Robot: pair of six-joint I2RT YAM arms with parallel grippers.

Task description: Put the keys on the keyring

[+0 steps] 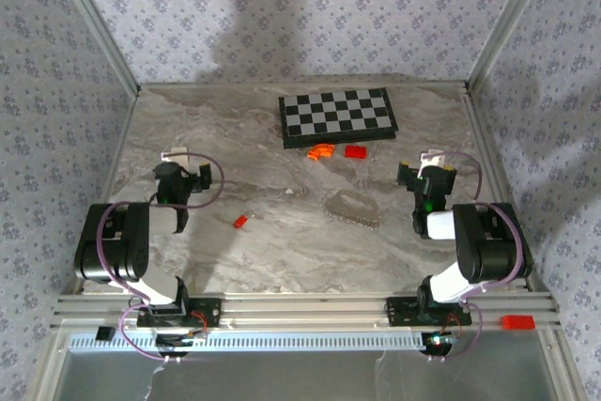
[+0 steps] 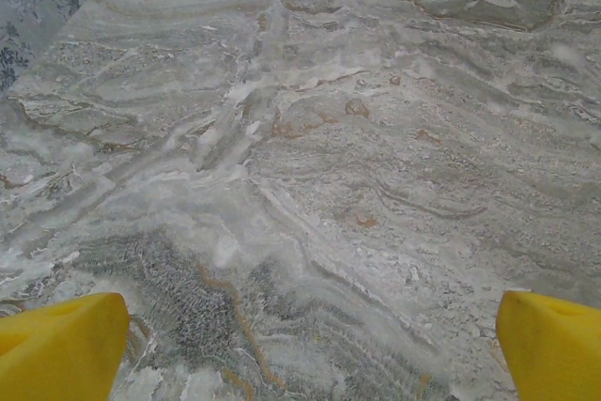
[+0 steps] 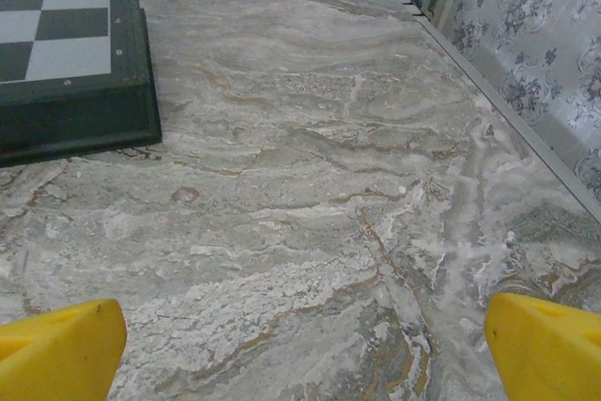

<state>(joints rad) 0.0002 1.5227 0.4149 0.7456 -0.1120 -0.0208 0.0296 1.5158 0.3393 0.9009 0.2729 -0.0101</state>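
Nothing's begun, I'd say: the keys (image 1: 240,222) lie loose on the counter (image 1: 282,260), well apart from the keyring (image 1: 353,207), a floppy loop nearer the right arm. Left tool (image 1: 178,174) and right tool (image 1: 424,174) both hang spread wide, holding nothing. The chessboard (image 1: 338,115) at the back carries nothing

The top view looks down from behind on the whole tabletop (image 1: 282,251). Both wrist views skim low across it, and the right one shares the chessboard (image 1: 338,116).
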